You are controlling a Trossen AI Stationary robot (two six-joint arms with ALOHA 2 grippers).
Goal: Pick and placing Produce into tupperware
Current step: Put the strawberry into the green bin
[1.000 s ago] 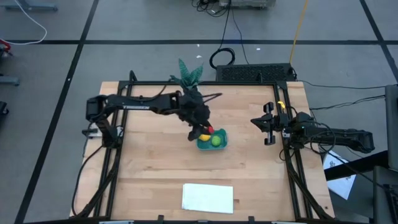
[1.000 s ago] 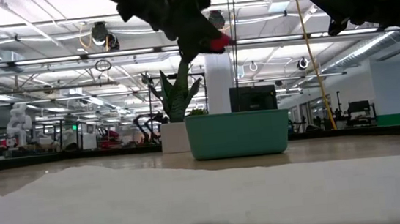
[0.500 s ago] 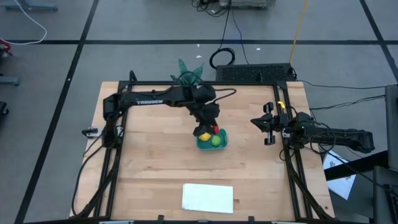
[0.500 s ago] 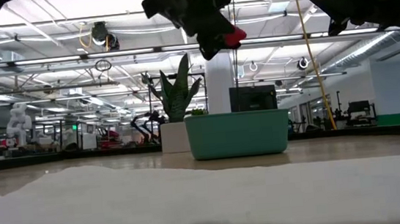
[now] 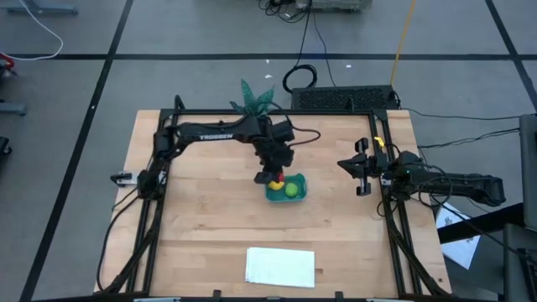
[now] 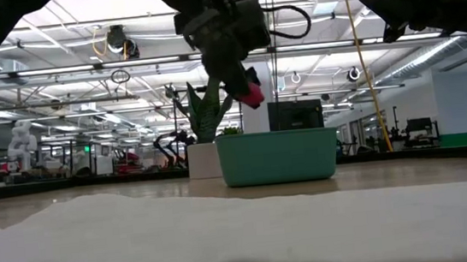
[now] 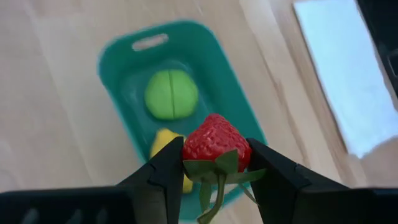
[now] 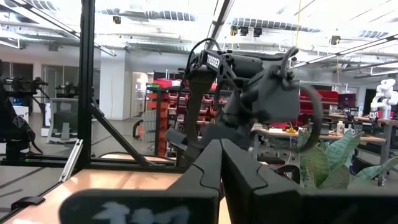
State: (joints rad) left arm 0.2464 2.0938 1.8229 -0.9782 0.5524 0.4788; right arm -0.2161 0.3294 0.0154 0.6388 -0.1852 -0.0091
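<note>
So the left claw [image 7: 214,171] is clamped on the small red toy strawberry with green leaves [image 7: 215,146], hanging just above the shallow teal-blue plastic tupperware with rounded corners [image 7: 118,56], over its far left edge. Below the claw, inside the tub, sit the lime-green toy ball [image 7: 171,93] and the yellow lemon-shaped toy [image 7: 166,146], the lemon partly hidden behind the strawberry. My guess is the berry's light, hard plastic and a bit slick, so pinching it across the fat middle like this seems the safest hold. The left wrist view shows what's in the tub; the low view only gives the tub's outer wall, but it does show the strawberry riding clear above the rim. The right claw [image 5: 362,168] waits well off to the side near the worktop [image 5: 201,226] edge, fingers looking closed together in its wrist view.
</note>
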